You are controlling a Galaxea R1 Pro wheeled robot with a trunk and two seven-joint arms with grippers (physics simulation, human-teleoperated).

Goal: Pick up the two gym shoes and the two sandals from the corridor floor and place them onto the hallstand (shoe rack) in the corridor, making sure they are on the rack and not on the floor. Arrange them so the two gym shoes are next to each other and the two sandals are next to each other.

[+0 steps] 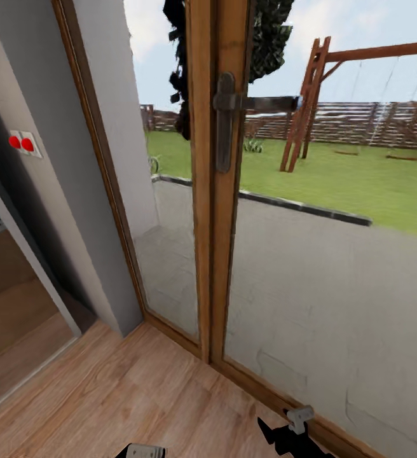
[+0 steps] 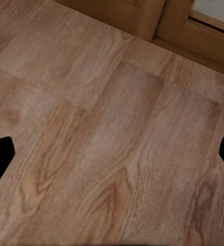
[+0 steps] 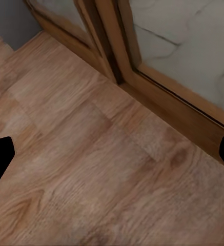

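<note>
You see the corridor floor [image 1: 138, 388] along the bottom of the head view. It is light brown wood planks, running up to the door frame.

Glass door [image 1: 285, 254] ahead, wall [image 1: 56, 191] left, corridor floor [image 1: 138, 394] below.

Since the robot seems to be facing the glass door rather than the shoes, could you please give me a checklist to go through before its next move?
1. Shoes or rack seen from here: not ok; the head view faces the glass door and the garden beyond.
2. Left gripper empty: ok; fingers wide apart, bare floor between them.
3. Right gripper empty: ok; fingers wide apart over bare floor.
4. Floor under both grippers free of things: ok.
5. Clearance to the door frame: cannot tell exactly; it looks close ahead, so turn with care.
6. Which way the rack lies: cannot tell; an opening shows at the left.
</note>
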